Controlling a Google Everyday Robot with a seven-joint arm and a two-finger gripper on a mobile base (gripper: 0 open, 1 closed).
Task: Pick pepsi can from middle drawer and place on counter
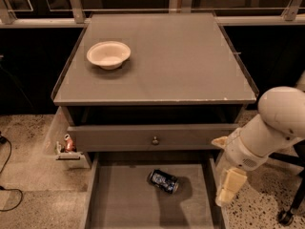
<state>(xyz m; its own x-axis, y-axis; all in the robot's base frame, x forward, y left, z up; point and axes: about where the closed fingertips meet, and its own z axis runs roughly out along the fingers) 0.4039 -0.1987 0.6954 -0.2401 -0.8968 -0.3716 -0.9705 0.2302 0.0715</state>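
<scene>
The pepsi can (163, 181) lies on its side on the floor of the open middle drawer (119, 204), near its back and a little right of centre. The counter (176, 56) is the flat grey top above. My gripper (228, 187) hangs at the end of the white arm, just outside the drawer's right wall, to the right of the can and apart from it. It holds nothing that I can see.
A white bowl (108, 54) sits on the counter's back left. A closed drawer front with a round knob (155, 140) is above the open drawer. A small reddish object in a clear holder (69, 144) hangs at the cabinet's left. A chair base (288, 213) stands at the right.
</scene>
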